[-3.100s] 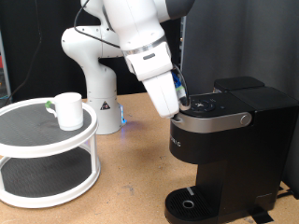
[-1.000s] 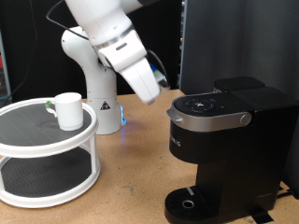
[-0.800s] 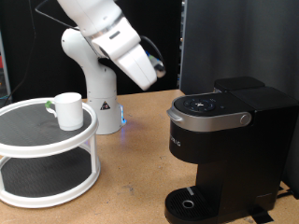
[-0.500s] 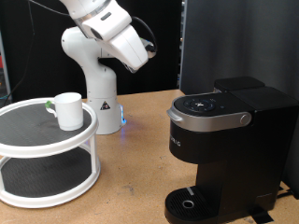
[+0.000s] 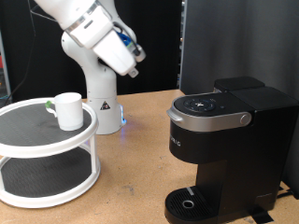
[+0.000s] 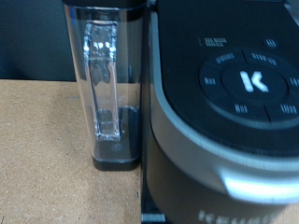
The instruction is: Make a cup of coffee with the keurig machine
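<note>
The keurig machine (image 5: 227,140) stands closed on the wooden tabletop (image 5: 131,177) at the exterior view's right, its drip tray (image 5: 192,205) bare. The cup (image 5: 68,110) sits upright on the upper tier of a white two-tier stand (image 5: 47,154) at the exterior view's left. The gripper (image 5: 137,62) hangs in the air between them, above both; whether its fingers are open cannot be told. The wrist view shows the machine's button panel (image 6: 245,82) and clear water tank (image 6: 105,84).

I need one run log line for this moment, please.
gripper: raised in air, holds nothing visible | cup: on white stand | keurig machine: lid closed, drip tray bare
</note>
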You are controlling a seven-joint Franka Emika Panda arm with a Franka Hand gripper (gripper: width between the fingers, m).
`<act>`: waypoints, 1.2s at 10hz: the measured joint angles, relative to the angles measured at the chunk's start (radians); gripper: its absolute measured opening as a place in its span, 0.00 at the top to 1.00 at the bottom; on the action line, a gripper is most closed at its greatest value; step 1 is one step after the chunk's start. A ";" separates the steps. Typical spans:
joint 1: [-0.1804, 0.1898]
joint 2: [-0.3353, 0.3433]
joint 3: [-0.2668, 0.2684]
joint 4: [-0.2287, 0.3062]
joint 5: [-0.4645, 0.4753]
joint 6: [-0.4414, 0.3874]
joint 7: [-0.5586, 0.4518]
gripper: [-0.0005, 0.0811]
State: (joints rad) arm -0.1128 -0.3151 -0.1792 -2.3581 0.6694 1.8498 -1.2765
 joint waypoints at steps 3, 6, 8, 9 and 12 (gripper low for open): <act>-0.022 -0.035 -0.018 -0.038 -0.004 -0.007 0.003 0.99; -0.028 -0.058 -0.022 -0.090 0.103 0.090 0.057 0.99; -0.053 -0.108 -0.032 -0.130 0.092 0.065 0.093 0.99; -0.066 -0.133 -0.046 -0.141 0.064 0.015 0.090 0.99; -0.106 -0.201 -0.087 -0.152 -0.040 -0.111 0.080 0.99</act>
State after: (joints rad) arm -0.2186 -0.5166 -0.2659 -2.5101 0.6289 1.7386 -1.1962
